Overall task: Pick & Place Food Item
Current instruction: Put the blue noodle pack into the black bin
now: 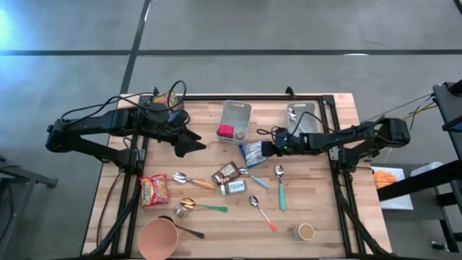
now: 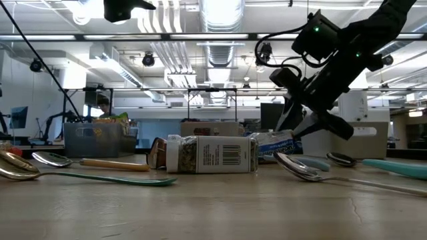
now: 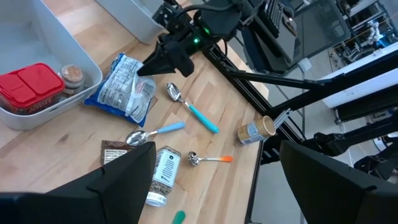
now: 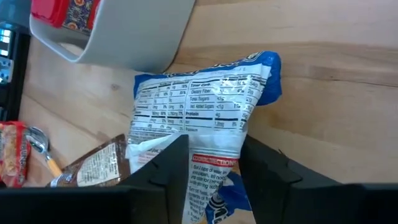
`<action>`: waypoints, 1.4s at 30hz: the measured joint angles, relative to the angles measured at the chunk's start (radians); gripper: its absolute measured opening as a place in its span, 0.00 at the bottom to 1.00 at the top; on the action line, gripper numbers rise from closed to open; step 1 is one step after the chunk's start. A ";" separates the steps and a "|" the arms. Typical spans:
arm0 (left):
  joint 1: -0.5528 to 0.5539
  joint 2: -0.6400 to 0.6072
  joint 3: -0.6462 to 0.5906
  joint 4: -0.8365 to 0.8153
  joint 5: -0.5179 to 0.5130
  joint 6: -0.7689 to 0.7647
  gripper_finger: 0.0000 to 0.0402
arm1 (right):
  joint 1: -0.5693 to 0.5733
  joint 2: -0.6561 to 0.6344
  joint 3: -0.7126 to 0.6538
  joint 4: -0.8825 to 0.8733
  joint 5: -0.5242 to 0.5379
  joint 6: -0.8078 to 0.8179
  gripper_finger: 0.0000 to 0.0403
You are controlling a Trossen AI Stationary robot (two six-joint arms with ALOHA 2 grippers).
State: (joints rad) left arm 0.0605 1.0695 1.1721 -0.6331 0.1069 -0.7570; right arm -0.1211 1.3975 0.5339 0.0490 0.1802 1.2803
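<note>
Blue-white snack bag (image 4: 214, 118) flat on table, beside grey bin (image 4: 134, 37).

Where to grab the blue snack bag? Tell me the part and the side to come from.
Grip the blue snack bag by its crimped end edge, coming from the right gripper's side. It lies flat on the table, so only that thin end fits between the fingers; the gray bin blocks the far end.

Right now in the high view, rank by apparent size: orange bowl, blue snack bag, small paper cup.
1. orange bowl
2. blue snack bag, partly hidden under the right hand
3. small paper cup
</note>
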 joint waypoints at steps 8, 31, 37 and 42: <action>0.000 0.000 0.000 0.000 0.000 -0.003 0.86 | 0.000 -0.015 0.000 0.002 0.003 -0.058 0.06; 0.000 0.000 0.000 0.000 -0.002 -0.039 0.86 | -0.001 -0.147 0.000 0.037 -0.135 -0.514 0.02; 0.000 0.000 0.000 0.008 -0.002 -0.033 0.86 | -0.001 -0.291 0.000 0.038 -0.253 -0.724 0.02; 0.000 0.007 0.000 0.037 -0.002 0.027 0.86 | -0.001 -0.407 0.000 0.037 -0.319 -0.757 0.02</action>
State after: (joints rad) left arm 0.0605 1.0761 1.1721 -0.5956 0.1045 -0.7305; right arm -0.1219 0.9903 0.5339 0.0860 -0.1391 0.5233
